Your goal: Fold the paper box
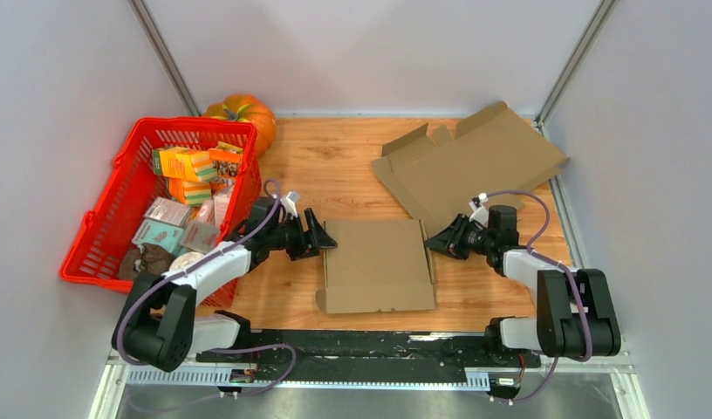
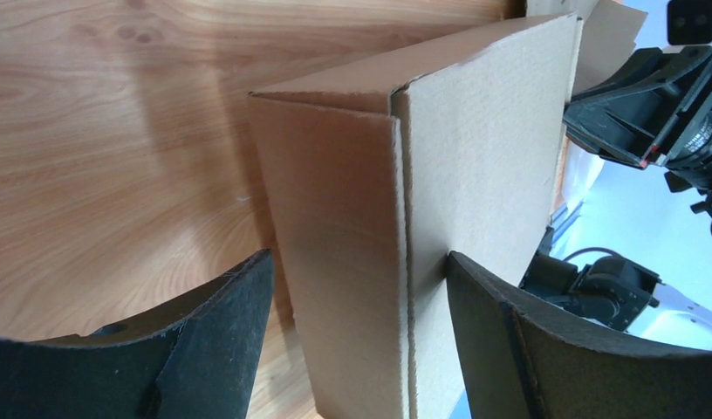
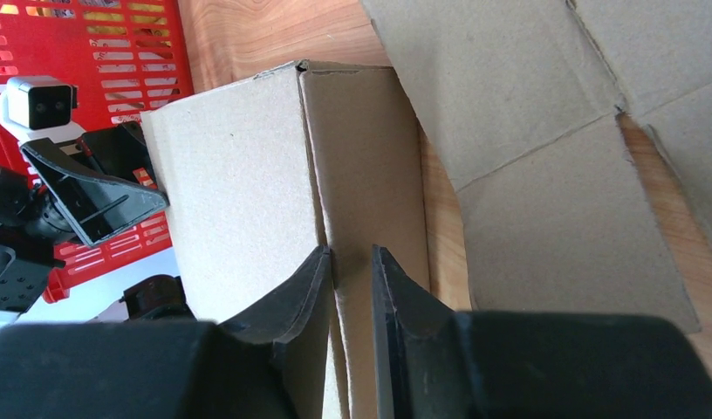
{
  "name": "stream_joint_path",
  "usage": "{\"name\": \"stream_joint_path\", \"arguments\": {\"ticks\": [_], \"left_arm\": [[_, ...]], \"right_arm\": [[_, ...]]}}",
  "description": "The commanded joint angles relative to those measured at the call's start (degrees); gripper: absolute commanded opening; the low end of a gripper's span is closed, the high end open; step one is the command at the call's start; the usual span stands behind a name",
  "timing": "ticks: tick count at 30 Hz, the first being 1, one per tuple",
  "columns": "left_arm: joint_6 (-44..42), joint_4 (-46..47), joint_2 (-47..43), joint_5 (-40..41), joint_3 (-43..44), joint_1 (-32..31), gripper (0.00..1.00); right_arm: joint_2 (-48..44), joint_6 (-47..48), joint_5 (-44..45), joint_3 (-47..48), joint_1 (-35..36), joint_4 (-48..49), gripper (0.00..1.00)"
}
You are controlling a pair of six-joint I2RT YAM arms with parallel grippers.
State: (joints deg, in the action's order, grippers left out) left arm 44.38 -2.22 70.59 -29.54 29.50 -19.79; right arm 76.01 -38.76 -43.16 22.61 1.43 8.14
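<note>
The paper box [image 1: 376, 262] lies on the worktop [image 1: 335, 166] between the two grippers, its side walls raised. The left gripper [image 1: 327, 238] is spread wide, its fingers [image 2: 217, 336] straddling the box's near wall without squeezing it. The right gripper [image 1: 433, 242] is nearly closed, with the box's opposite wall pinched between its fingers [image 3: 304, 292]. Just beyond the right gripper lies a flat cardboard sheet [image 1: 475, 166] – unfolded. Behind the left gripper stands a red basket [image 1: 104, 236], with a pumpkin [image 1: 248, 112] at its far corner.
</note>
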Motion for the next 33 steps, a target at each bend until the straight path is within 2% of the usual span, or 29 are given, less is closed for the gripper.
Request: {"name": "stream_joint_path", "arguments": {"ticks": [1, 12, 16, 20, 22, 25, 28, 33], "left_arm": [[2.90, 7.48, 3.84, -4.03, 0.03, -1.39, 0.80], [5.37, 12.32, 5.79, -5.61, 1.53, -4.20, 0.80], [5.71, 11.27, 4.92, -4.92, 3.46, -5.52, 0.70], [5.72, 9.26, 2.54, -3.07, 3.64, -5.52, 0.58], [5.98, 8.37, 1.05, -2.72, 3.81, -5.52, 0.52], [5.37, 5.92, -0.36, -2.10, 4.86, -5.52, 0.43], [4.75, 3.80, -1.41, -1.22, 5.66, -5.52, 0.39], [5.72, 3.10, -1.77, -1.75, 6.27, -5.52, 0.29]], "right_arm": [[2.74, 2.20, 8.44, -1.25, -0.46, -5.59, 0.24], [3.44, 2.02, 7.65, -1.34, -0.99, -4.80, 0.24], [3.45, 1.94, 7.04, -1.17, -0.90, -4.45, 0.25], [2.57, 2.37, 5.98, -0.82, -0.90, -4.36, 0.36], [2.13, 2.99, 5.72, -0.38, -0.82, -5.41, 0.37], [1.43, 3.69, 5.63, 0.06, -0.73, -6.29, 0.44], [0.55, 5.10, 5.19, 0.77, 0.32, -6.91, 0.57], [-1.38, 3.26, 1.06, 1.03, 3.13, -5.24, 0.59]]}}
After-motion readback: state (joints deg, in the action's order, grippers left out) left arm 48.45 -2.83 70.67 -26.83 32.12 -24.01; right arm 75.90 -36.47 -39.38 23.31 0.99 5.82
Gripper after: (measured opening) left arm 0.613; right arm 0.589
